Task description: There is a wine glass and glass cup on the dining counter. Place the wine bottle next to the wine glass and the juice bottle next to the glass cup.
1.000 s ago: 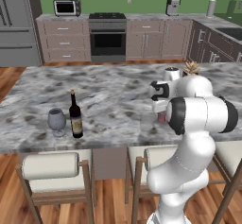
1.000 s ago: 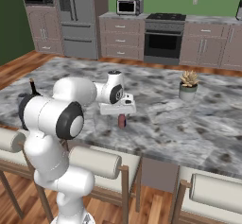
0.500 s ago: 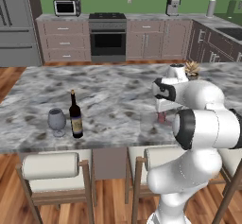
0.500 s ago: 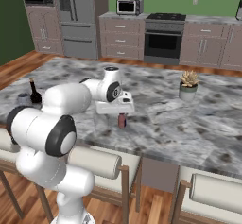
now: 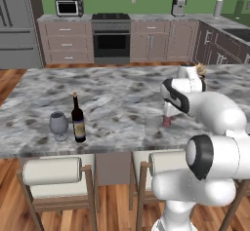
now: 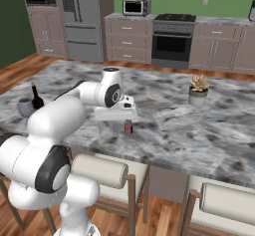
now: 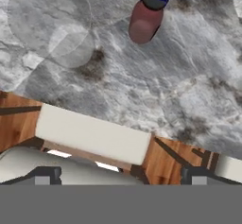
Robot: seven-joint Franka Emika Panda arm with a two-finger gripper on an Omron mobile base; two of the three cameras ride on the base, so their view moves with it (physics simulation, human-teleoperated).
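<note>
You see the small reddish-pink juice bottle (image 7: 145,17) with its dark blue cap upright on the grey-and-white marbled dining counter (image 5: 112,98), just beside the clear stemless glass cup (image 7: 49,24). Above them your two-finger gripper (image 6: 117,113) hangs released, jaws spread, holding nothing.

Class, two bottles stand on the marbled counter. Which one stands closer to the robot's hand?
The juice bottle: small, reddish, blue-capped, standing just below the hand. The tall dark wine bottle stands far off beside the wine glass.
</note>
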